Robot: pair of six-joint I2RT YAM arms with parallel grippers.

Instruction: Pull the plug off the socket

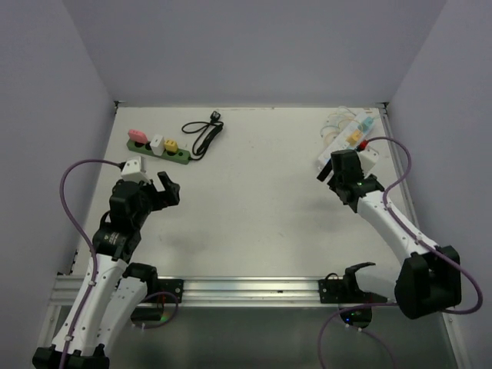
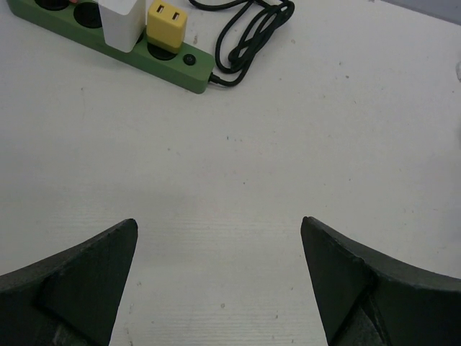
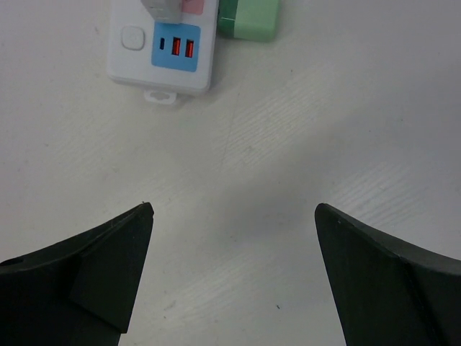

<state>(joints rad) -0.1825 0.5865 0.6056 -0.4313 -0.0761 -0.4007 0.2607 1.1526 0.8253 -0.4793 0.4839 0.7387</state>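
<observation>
A green power strip lies flat at the far left of the table. Three plugs stand upright in a row in its sockets: a pink plug, a white plug and a yellow plug. Its black cord lies coiled just beside its right end, and a white power strip lies at the far right edge, also with plugs in it.

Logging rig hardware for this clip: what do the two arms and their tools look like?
The left arm and right arm both have white link shells with black joint housings. A purple left cable loops off one wrist, and a purple right cable arcs off the other. The left tool and right tool each have two matte black, wedge-shaped fingers. No markings are visible.
</observation>
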